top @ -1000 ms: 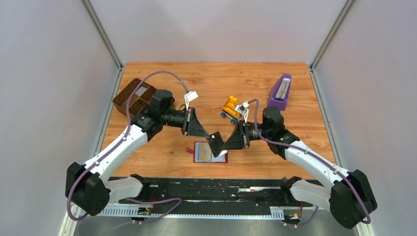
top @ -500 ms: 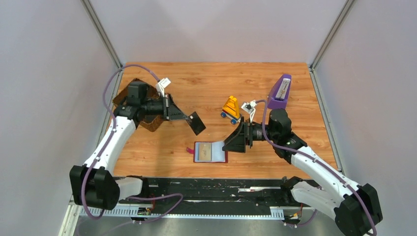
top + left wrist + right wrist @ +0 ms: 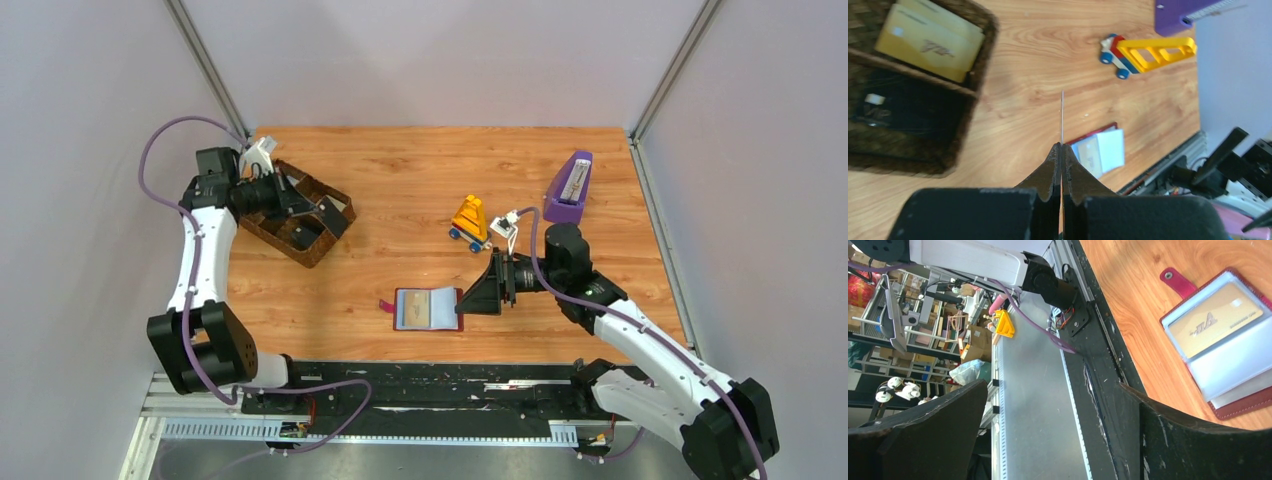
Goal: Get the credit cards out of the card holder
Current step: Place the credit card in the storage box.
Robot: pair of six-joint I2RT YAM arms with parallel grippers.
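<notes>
Because the card [image 3: 1062, 117] sits edge-on, its face is hidden

I am built of smooth white shells between chunky black joints, left arm [image 3: 195, 270] and right arm [image 3: 650, 345] alike. A purple cable [image 3: 146, 148] loops along each. My left gripper [image 3: 1062, 150] ends in matte black wedge-shaped fingers. My right gripper [image 3: 1053, 384] has the same, flecked with pale scuffs. A small white bracket [image 3: 258, 155] sits on each wrist.
</notes>
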